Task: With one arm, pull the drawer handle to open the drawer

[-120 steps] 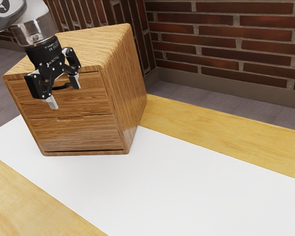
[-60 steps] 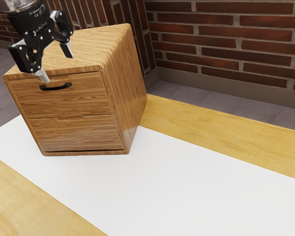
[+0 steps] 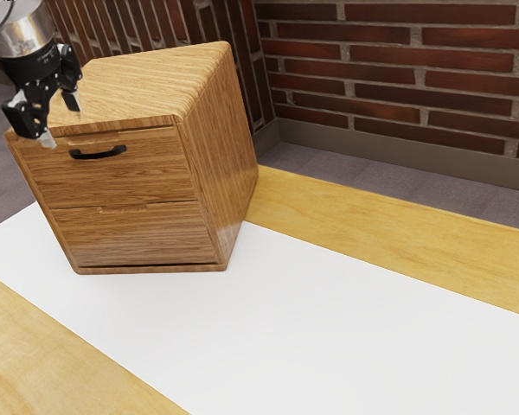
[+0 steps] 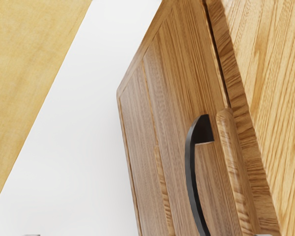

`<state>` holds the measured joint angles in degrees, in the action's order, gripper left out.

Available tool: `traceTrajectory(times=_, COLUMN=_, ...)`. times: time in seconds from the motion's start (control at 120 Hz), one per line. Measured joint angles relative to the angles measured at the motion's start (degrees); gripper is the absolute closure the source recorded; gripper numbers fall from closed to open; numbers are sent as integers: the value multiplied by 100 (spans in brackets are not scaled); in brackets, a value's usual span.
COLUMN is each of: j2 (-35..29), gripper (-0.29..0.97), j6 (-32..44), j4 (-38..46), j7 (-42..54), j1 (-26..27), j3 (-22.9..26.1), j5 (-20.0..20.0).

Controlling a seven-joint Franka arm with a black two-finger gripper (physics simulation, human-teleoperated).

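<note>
A wooden cabinet [image 3: 209, 130] with two drawers stands on the table at the exterior view's left. The upper drawer [image 3: 147, 164] carries a black curved handle [image 3: 97, 153], and its front seems to stand a sliver out from the cabinet. My gripper [image 3: 60, 125] hangs open above the cabinet's front left top corner, up and to the left of the handle and touching nothing. The wrist view looks down the cabinet front, with the black handle [image 4: 191, 167] bowing out from the upper drawer's top edge [image 4: 228, 157].
The lower drawer [image 3: 138, 233] has a small wooden grip. A white mat [image 3: 285, 320] covers the wooden table [image 3: 398, 233] in front of the cabinet. A brick wall [image 3: 398, 60] runs behind.
My gripper has left the handle, risen and moved toward the exterior view's left, from in front of the upper drawer to above the cabinet's left corner. It stays open.
</note>
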<state>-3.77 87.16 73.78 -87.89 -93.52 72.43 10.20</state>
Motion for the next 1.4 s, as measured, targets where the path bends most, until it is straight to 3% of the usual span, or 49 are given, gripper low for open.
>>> traceTrajectory(times=0.333, j2=-11, gripper=23, j6=1132, j4=634, j7=-149, j1=-106, j3=-25, j5=68)
traceTrajectory(times=0.592, j2=-48, gripper=28, j6=1793, j4=863, j7=-263, j1=-208, j3=-335, j5=-510)
traceTrajectory(times=0.925, j2=-125, gripper=32, j6=2194, j4=1039, j7=-355, j1=-139, j3=-317, j5=-685)
traceTrajectory(times=1.267, j2=-425, gripper=33, j6=2231, j4=997, j7=-503, j1=-97, j3=157, j5=-716)
traceTrajectory(times=1.4, j2=-620, gripper=33, j6=2231, j4=1211, j7=-563, j1=-127, j3=-70, j5=-851)
